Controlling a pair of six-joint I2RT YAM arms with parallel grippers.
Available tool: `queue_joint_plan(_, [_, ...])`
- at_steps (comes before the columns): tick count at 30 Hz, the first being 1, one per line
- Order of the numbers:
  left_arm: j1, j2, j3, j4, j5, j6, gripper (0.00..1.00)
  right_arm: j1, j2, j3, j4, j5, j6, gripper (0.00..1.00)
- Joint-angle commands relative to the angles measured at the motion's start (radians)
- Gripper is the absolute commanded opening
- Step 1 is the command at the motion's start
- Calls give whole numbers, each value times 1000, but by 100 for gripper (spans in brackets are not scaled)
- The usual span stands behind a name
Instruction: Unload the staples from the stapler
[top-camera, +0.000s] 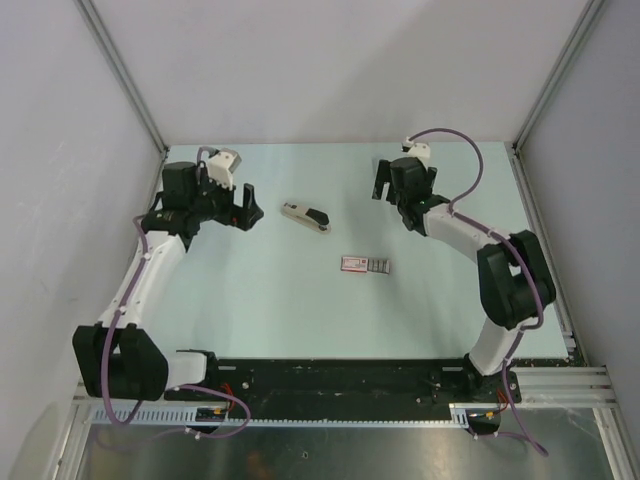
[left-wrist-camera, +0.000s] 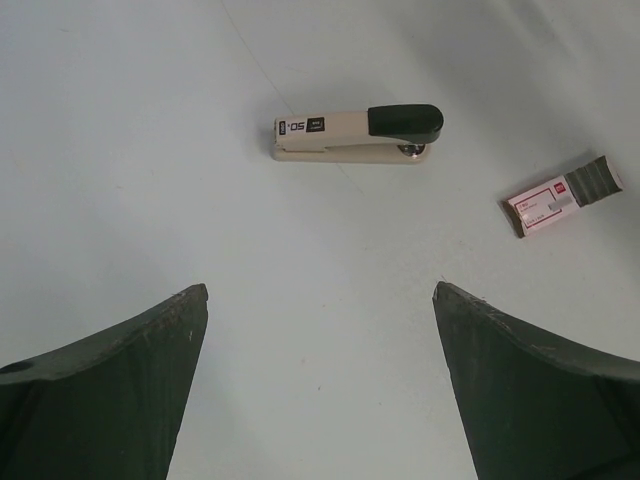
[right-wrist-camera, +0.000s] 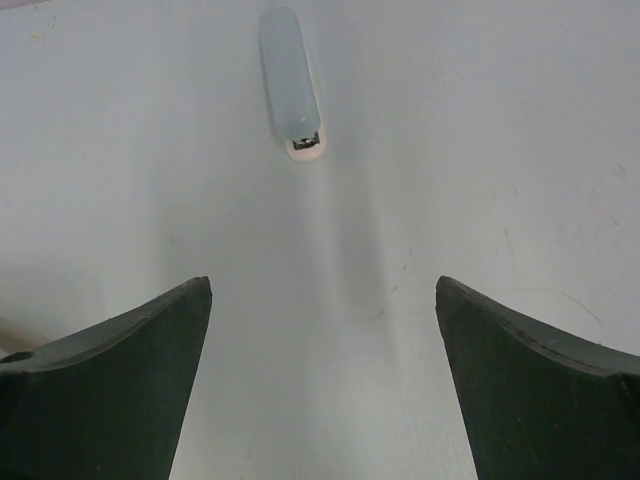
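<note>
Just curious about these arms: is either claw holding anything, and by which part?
Nothing is held. The left gripper and right gripper are both open and empty; the cream-beige and black desk stapler lies free on the pale table.

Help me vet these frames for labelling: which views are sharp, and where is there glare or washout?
Left wrist: sharp, print on the stapler and the red-and-white box crisp, shadows soft. Right wrist: washed out, the stapler seen lengthwise almost the colour of the table, a pale sheen streak below it. Top external: evenly lit, no glare, but both things small.
</note>
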Motion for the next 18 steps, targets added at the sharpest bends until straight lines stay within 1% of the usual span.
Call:
queue_joint_plan(1, [-15,43,28,3,34,-26,100,-8,81,77,116,1,6,99])
queue_joint_plan(11, [-17,164,60,4,57,5,99,-26,296,242,72,-23,-32,99])
queue_joint_plan(15, [-17,188,63,4,75,8,99,-44,397,368,16,-46,-31,94])
queue_joint_plan(18, [-16,188,56,4,64,15,99,-56,480,495,-74,-68,-32,88])
